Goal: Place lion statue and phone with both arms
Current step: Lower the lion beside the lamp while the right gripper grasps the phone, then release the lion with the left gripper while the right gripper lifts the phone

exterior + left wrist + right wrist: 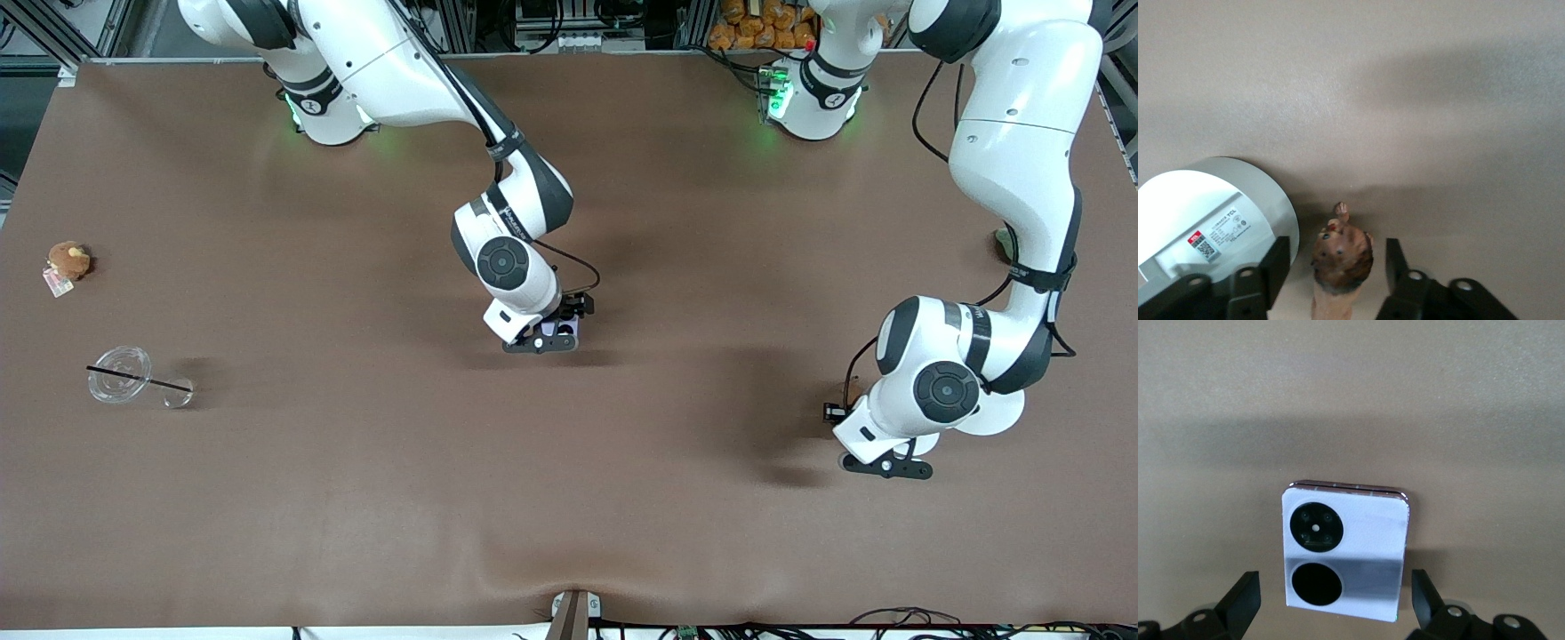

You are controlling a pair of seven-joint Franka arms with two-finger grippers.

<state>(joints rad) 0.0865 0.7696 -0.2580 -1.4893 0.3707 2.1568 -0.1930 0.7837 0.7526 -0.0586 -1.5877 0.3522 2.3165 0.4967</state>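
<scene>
The lion statue (1341, 263) sat on the tabletop (356, 498) between the left gripper's (1337, 267) parted fingers (1275, 267), untouched. The phone (1345, 550) lay mid-tabletop between the right gripper's (1335, 603) wide fingers (1245, 597).

One lion statue (1341, 257) — one phone (1345, 550), one plush toy (68, 260), one cup (120, 374).

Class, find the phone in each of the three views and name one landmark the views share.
Front view: phone mid-table, mostly hidden under the right gripper.
Left wrist view: not in it.
Right wrist view: phone flat on the table, between the open fingers.
Shared landmark: the brown table.
</scene>
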